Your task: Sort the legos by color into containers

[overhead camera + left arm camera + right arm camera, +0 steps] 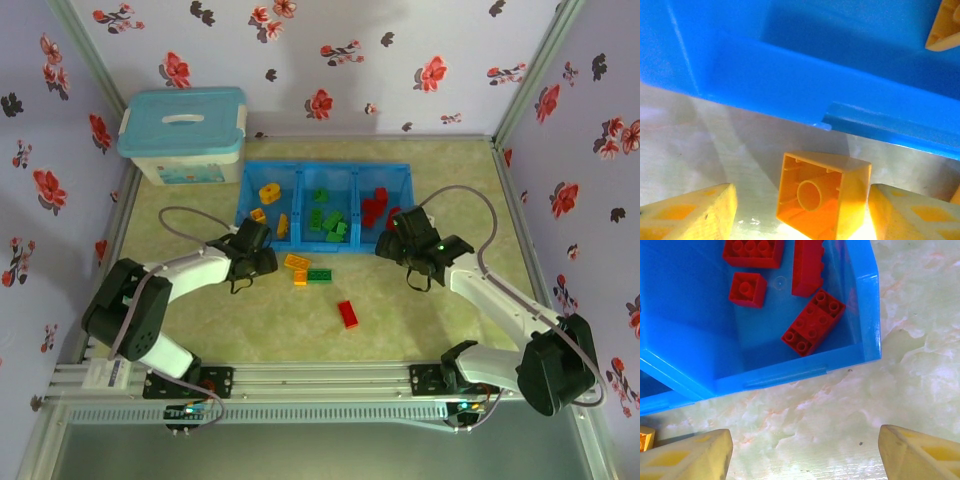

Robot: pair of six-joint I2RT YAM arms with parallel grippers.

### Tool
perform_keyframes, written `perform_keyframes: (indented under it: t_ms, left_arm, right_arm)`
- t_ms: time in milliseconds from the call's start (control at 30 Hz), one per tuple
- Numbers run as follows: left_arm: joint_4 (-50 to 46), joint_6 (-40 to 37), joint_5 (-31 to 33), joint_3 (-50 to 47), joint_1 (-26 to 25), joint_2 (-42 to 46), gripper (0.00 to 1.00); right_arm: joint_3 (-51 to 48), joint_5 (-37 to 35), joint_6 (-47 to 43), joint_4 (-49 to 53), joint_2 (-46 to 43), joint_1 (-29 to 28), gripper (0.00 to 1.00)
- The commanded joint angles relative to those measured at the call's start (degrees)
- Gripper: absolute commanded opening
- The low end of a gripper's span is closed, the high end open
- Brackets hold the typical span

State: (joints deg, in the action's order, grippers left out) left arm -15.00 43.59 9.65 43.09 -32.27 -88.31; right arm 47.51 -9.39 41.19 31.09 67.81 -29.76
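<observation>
The left fingers (690, 212) are wide apart, and 1 orange-yellow lego (822, 195) lies hollow side up on the table (700, 145) between them, just beside the wall of the blue tray (790, 65). The right fingers (685, 455) are wide apart too and hold nothing, near the tray's end box, where 4 red legos (812, 322) lie. A loose red lego (347, 313) and a green lego (320, 275) lie on the table
</observation>
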Motion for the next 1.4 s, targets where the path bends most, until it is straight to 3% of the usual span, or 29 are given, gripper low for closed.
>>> perform_keyframes:
  t_ms: [0, 233, 533, 1000, 1367]
  left_arm:
    - [-0.1, -0.8, -0.7, 1.9, 0.4, -2.2, 0.67]
    - [-0.3, -1.0, -1.1, 1.9, 0.3, -3.8, 0.56]
    - [-3.3, -2.2, 0.7, 3.0, 0.3, 0.7, 0.37]
    - [-10.0, -6.4, 2.8, 11.2, 0.6, 9.2, 0.34]
    - [-11.7, -10.8, 1.3, 23.8, 3.8, 0.7, 0.34]
  right_arm:
    - [-1.0, -1.5, 1.0, 0.5, -1.9, -0.3, 0.77]
    - [-2.1, -2.3, 1.1, 0.6, -3.1, -0.2, 0.77]
    - [-2.7, -1.3, 1.6, -0.2, -2.7, -0.2, 0.76]
    - [-6.5, -1.7, 2.9, -0.2, -6.8, -0.2, 0.76]
    - [-9.0, -0.1, 4.3, -0.5, -9.4, -0.3, 0.75]
